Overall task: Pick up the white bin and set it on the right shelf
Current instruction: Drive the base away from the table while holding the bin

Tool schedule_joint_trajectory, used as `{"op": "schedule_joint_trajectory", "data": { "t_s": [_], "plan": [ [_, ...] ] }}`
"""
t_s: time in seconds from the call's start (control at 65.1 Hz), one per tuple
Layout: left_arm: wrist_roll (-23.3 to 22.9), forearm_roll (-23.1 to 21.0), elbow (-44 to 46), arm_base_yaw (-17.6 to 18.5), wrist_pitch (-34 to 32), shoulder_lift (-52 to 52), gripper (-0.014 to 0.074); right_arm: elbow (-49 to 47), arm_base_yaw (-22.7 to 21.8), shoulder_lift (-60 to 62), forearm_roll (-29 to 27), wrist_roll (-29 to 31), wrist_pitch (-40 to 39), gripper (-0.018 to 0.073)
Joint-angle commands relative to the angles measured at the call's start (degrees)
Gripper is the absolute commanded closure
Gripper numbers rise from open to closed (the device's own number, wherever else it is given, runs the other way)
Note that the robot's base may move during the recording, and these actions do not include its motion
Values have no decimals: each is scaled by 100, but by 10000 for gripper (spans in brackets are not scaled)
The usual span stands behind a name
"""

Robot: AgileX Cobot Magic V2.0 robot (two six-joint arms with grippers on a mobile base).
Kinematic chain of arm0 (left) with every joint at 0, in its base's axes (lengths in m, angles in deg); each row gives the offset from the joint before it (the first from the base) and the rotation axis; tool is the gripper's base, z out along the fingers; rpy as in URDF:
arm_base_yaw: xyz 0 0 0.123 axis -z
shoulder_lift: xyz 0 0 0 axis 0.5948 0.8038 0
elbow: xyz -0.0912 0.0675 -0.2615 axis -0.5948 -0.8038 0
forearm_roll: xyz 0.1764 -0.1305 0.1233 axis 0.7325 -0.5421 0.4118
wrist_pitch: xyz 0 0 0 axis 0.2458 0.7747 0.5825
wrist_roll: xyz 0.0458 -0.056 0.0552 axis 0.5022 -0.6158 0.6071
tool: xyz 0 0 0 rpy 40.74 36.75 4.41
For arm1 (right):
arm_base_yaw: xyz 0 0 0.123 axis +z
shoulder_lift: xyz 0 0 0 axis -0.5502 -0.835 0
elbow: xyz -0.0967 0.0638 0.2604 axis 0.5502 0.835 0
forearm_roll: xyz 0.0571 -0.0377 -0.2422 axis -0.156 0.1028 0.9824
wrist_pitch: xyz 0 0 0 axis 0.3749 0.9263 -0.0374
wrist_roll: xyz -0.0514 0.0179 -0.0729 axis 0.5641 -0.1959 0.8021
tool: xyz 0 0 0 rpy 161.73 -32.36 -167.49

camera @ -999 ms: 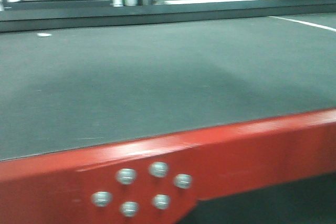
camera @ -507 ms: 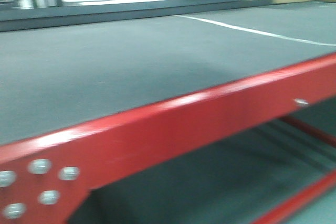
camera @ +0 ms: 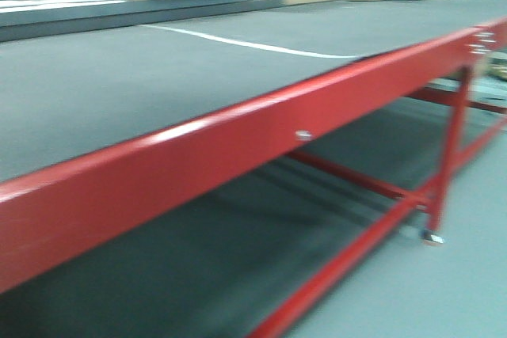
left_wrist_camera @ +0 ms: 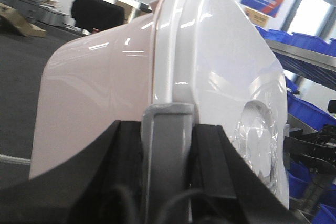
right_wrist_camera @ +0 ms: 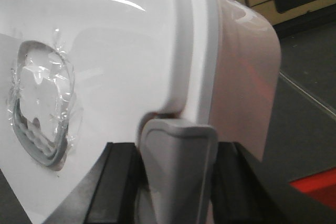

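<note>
in the front view, only a red-framed table with a dark mat, blurred; no steel shelf in sight. at the left wrist, left gripper pinching the rim of the white bin, blue crates far right. at the right wrist, right gripper clamped on the opposite rim. risk: slick plastic and a thin hold, so could slip or twist loose during a turn.

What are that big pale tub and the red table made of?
The white bin looks like glossy moulded plastic: smooth, faintly pink body with sharp reflections, whiter lid. The red table frame seems painted metal, given its sheen and bolt head; its dark top looks matte, perhaps a rubbery mat.
</note>
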Motion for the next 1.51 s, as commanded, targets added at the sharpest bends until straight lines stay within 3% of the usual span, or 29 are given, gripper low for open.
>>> {"op": "schedule_joint_trajectory", "data": {
  "t_s": [0.0,1.491],
  "plan": [
    [185,-73,184,295,1615,-182,722,-246,237,250,-1217,200,1691,440],
    [185,-73,184,295,1615,-182,722,-246,237,250,-1217,200,1691,440]
  ]
}}
